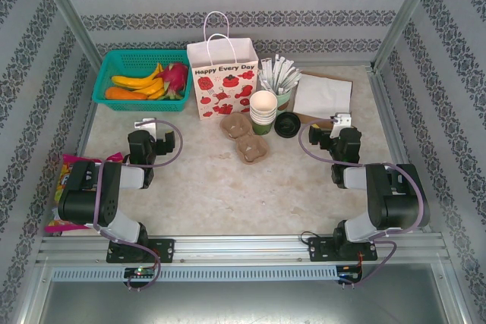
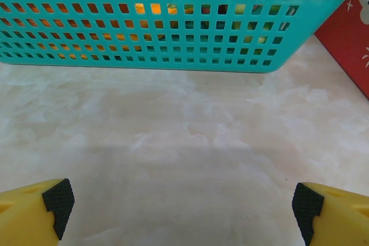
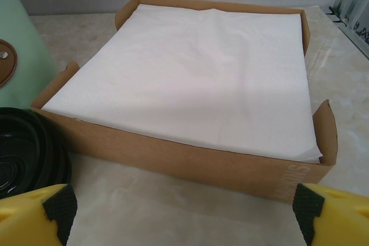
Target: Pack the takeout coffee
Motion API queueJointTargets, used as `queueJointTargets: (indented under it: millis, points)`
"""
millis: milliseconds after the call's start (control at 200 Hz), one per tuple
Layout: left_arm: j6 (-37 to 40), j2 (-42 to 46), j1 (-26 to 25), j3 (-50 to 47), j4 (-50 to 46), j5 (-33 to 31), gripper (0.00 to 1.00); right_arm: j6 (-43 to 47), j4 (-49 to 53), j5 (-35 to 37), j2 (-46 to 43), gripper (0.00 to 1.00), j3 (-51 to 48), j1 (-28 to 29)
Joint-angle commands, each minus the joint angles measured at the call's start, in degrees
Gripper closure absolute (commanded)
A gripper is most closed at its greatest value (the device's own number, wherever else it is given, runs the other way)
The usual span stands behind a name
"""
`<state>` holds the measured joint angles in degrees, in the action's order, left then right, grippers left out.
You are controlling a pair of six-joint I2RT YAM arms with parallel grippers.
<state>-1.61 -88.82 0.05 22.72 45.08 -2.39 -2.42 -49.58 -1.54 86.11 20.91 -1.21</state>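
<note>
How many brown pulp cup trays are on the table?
2. One pulp tray sits just before the paper bag; the other pulp tray lies beside it, further forward. More could be nested underneath.

The paper bag (image 1: 222, 81), at twelve o'clock on the surface (image 1: 205, 187), reads "Happy Every Day". Pale lettering on the cardboard tray's (image 3: 190, 162) front wall cannot be read.

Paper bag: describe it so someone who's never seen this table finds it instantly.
At the back left of the table sits a teal basket of fruit. Upright just right of it is the paper bag: white, red pictures, "Happy Every Day" print, cord handles. It towers over the stack of cups beside it.
</note>
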Motion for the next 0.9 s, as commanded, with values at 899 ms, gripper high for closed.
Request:
queueJointTargets:
  millis: [899]
  points:
    - [-43.43,26.53,-12.76,16.97,-58.52,5.8,0.0,-30.85,87.26,1.73,-28.1,0.02,30.32,1.2]
